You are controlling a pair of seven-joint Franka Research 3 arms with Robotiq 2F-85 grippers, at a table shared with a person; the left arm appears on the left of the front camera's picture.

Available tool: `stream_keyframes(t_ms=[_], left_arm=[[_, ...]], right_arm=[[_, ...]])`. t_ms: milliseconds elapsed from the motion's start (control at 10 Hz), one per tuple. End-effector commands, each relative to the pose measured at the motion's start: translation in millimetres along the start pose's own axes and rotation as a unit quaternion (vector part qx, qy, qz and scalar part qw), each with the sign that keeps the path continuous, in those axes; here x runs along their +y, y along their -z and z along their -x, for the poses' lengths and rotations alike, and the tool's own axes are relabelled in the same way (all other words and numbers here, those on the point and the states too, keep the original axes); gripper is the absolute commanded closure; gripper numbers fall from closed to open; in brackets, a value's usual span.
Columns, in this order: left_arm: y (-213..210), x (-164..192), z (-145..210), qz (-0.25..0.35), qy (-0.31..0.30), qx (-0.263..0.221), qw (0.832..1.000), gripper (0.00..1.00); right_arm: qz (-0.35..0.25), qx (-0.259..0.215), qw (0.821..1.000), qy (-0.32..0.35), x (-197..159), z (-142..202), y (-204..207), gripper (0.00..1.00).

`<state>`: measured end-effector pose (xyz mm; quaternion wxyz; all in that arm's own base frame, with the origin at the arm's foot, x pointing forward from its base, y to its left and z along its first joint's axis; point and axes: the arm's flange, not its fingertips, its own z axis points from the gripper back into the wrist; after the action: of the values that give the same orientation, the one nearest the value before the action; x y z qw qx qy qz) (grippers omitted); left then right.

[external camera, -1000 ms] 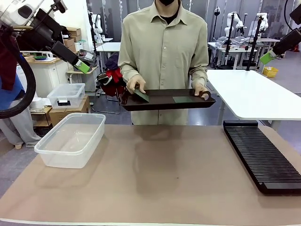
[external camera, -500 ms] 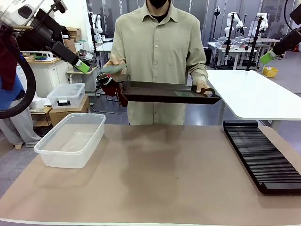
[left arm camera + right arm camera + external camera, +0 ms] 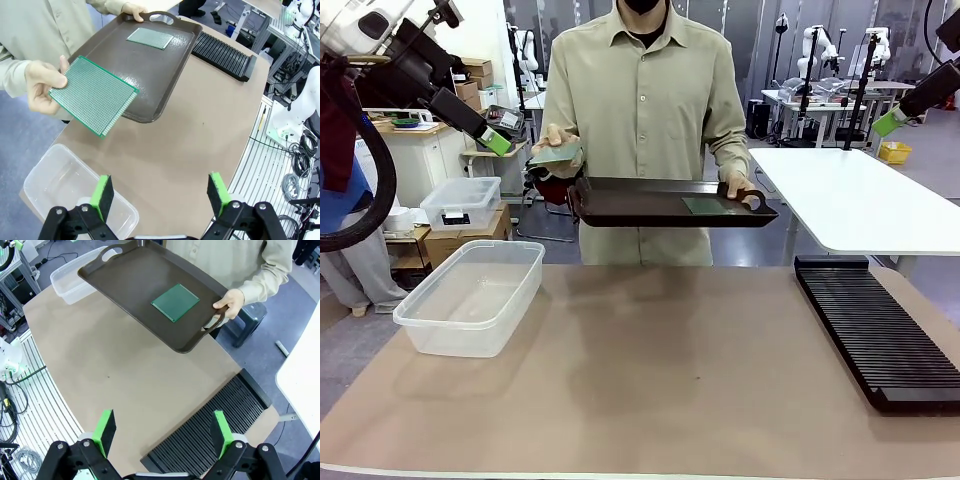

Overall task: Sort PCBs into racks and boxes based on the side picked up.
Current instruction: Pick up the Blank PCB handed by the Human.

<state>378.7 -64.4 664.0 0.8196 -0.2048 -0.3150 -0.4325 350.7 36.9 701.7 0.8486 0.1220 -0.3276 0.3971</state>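
Left pincer point(image 3: 161, 192) agape | right pincer point(image 3: 163, 432) agape | tan table point(image 3: 670, 400): tub point(image 3: 450, 335), rack point(image 3: 875, 330) | white table point(image 3: 860, 200) behind

Both arms are held high and apart, the left gripper point(image 3: 160, 192) and the right gripper point(image 3: 163, 434) each looking down with jaws spread wide. The person's raised hand point(image 3: 42, 84) pinches with thumb and fingers. The lower hand point(image 3: 230, 301) seems curled shut in a grip.

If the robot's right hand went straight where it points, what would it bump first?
The right hand would probably meet the bare table, between the held tray and the rack; depth is unclear.
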Motion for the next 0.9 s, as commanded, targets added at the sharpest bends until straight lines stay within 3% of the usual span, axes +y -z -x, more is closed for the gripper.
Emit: stream_keyframes(t_ms=[0, 800], left_arm=[[-0.5, 0.9, 1.5, 0.003, -0.001, 0.000, 1.000, 0.00], [-0.5, 0.9, 1.5, 0.003, -0.001, 0.000, 1.000, 0.00]], right_arm=[[0.000, 0.003, 1.000, -0.003, 1.8, 0.8, -0.2, 0.00], [0.000, 0.003, 1.000, -0.003, 1.8, 0.8, -0.2, 0.00]])
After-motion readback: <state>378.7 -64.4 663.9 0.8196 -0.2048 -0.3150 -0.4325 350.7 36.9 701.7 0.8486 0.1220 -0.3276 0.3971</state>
